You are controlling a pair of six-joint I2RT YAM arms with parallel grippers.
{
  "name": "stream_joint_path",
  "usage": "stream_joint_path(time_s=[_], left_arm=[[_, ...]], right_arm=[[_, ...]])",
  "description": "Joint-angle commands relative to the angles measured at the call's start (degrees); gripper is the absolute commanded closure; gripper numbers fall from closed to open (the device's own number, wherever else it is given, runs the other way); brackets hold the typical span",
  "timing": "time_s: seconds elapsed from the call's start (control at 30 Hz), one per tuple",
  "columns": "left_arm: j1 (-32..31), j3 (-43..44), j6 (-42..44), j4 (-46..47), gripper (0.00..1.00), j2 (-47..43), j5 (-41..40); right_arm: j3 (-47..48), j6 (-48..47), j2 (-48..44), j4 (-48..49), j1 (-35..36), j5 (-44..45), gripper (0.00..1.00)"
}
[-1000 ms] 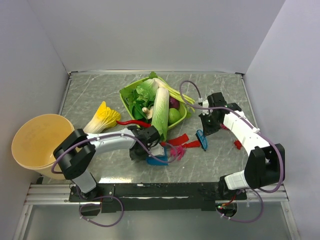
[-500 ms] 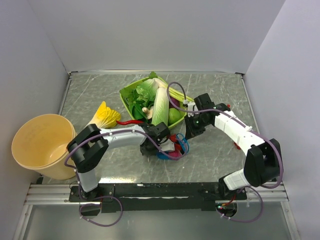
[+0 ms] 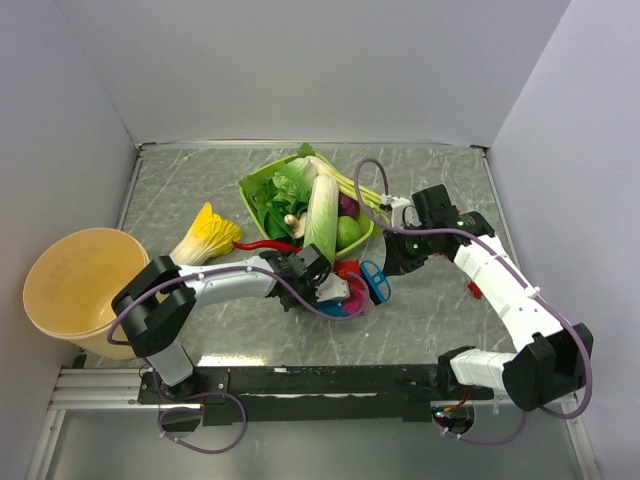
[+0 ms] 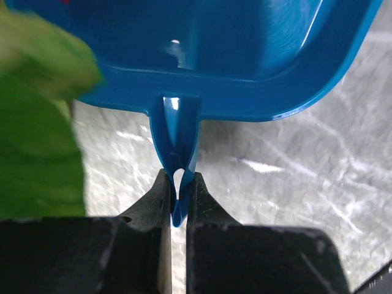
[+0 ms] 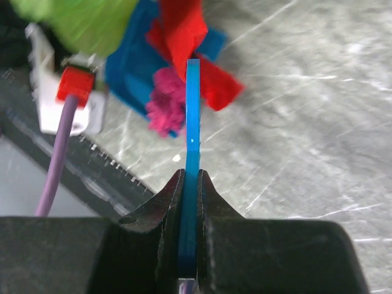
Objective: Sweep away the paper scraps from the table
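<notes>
dustpan [image 4: 245, 55]: glossy smooth blue plastic, bright highlights. blue sweeper [image 5: 193, 122]: same hard plastic look, thin edge, slightly shiny. paper scraps [image 5: 184, 33]: matt red paper strips plus a frilly magenta tuft (crepe-like). table [image 4: 294, 165]: smooth marble-pattern top, soft sheen. bucket [image 3: 70, 285]: tan, matt, smooth.

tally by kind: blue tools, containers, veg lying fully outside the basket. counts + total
Blue tools: 2, dustpan and sweeper
Containers: 2, bucket and basket
Veg outside basket: 2, chili and cabbage
Total: 6
</notes>
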Motion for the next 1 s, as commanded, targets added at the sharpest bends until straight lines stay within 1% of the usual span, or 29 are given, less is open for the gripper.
stream_joint_path(time_s=[0.0, 0.13, 0.17, 0.27, 0.4, 0.53, 0.77, 0.83, 0.97], left_arm=[[0.38, -0.23, 1.16, 7.18, 0.99, -2.45, 3.55], [0.47, -0.23, 1.69, 7.79, 0.99, -2.45, 4.17], [0.56, -0.32, 1.69, 8.32, 0.99, -2.71, 4.52], [0.64, -0.84, 1.61, 9.02, 0.99, -3.42, 4.79], [0.91, -1.29, 1.34, 9.99, 0.99, -3.59, 4.88], [1.26, -1.11, 0.82, 10.69, 0.99, -3.85, 5.05], [1.44, -1.02, 1.78, 9.91, 0.99, -3.86, 6.72], [1.44, -0.67, 2.65, 8.42, 0.99, -3.51, 5.68], [1.35, 1.26, 5.29, 1.4, 0.99, -3.07, 2.77]], right_arm=[[2.61, -4.74, -2.27, -4.29, -0.15, -4.56, 1.0], [3.93, -9.48, -4.2, -7.36, -0.15, 2.11, 1.0], [3.93, -11.41, -4.64, -8.15, -0.07, 5.6, 1.0], [5.85, -15.02, -4.65, -11.84, -0.33, 9.23, 1.0], [8.32, -17.23, -5.87, -15.28, -0.33, 9.33, 1.0], [9.47, -16.79, -7.63, -15.99, -0.24, 10.56, 1.0], [9.91, -12.49, -13.52, -9.49, -1.56, 7.65, 1.0], [9.12, -11.08, -14.4, -7.9, -1.73, 11.5, 1.0], [5.87, -7.75, -14.93, -6.58, -2.44, 21.18, 1.0]])
